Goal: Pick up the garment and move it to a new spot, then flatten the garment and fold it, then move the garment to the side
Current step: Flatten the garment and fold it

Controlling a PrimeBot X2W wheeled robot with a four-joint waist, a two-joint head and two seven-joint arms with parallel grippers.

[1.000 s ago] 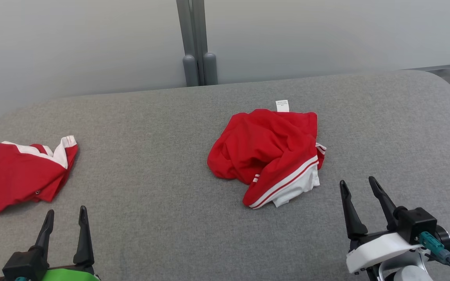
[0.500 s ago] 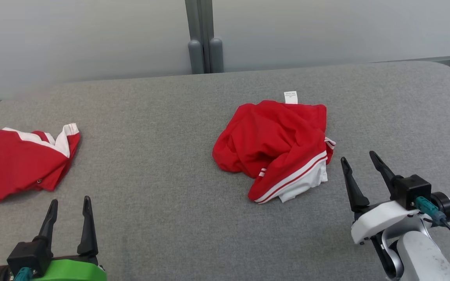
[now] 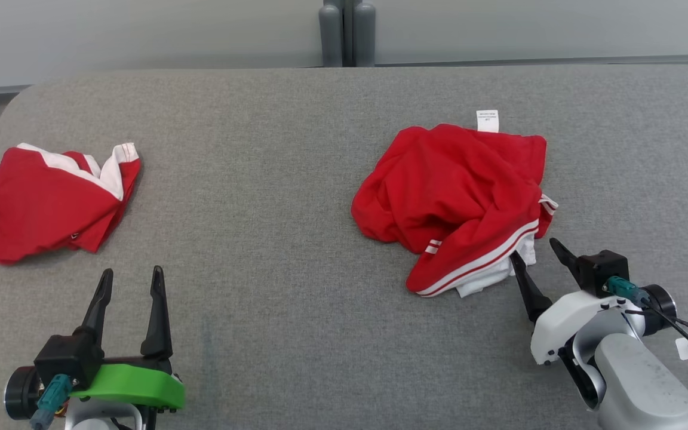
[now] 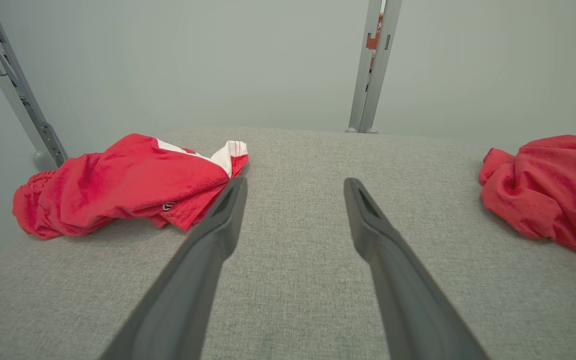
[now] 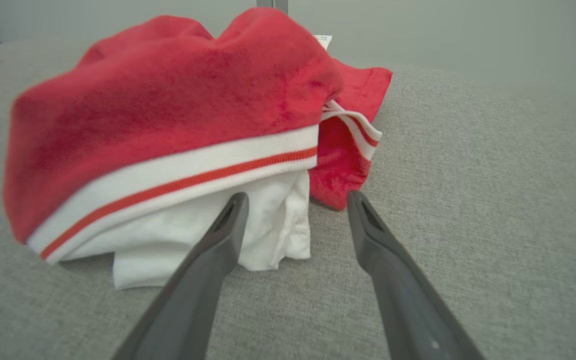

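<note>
The garment is a crumpled red piece with white stripes and a white tag, lying right of centre on the grey padded table. My right gripper is open at its near right corner. The left fingertip reaches the white hem, and nothing is between the jaws. In the right wrist view the garment looms close, and the right gripper points at its white underlayer and red corner. My left gripper is open over bare table at the lower left; the left wrist view shows this gripper apart from the garment.
A second red garment with white trim lies at the table's left edge, also seen as a red heap in the left wrist view. Behind the table stands a pale wall with grey posts. The table's left corner is rounded.
The head camera has tilted down and shifted, so the whole scene slid. My right gripper has advanced to the garment's white hem. Both grippers stayed open.
</note>
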